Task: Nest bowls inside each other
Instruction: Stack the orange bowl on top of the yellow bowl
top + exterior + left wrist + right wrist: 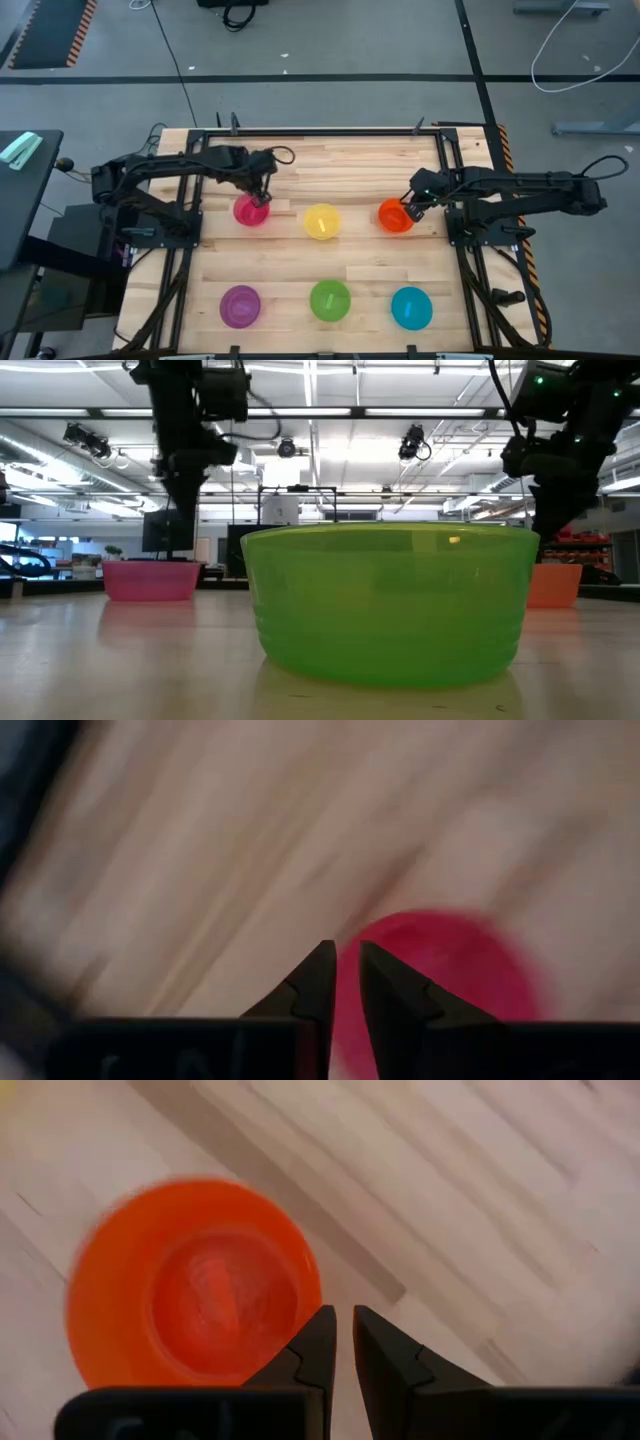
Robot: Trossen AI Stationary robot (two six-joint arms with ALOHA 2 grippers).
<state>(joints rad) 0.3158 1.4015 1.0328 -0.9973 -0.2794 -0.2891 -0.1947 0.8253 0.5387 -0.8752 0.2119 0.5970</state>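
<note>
Two grippers, left gripper (pixel 341 970) jaws empty above pink bowl (pixel 450 970), right gripper (pixel 341 1335) jaws empty above orange bowl (pixel 190 1280)

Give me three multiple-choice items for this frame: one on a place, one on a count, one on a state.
1. Which bowl lies between the pink bowl and the orange bowl?
A. blue B. yellow C. purple

2. How many bowls are on the table?
A. four B. five C. six

3. Are any bowls nested?
A. none, all stand apart B. two are stacked C. all are stacked

Answers:
1. B, the yellow bowl sits mid back row.
2. C, the purple bowl, green bowl and blue bowl make the front row.
3. A, each bowl stands alone.
</note>
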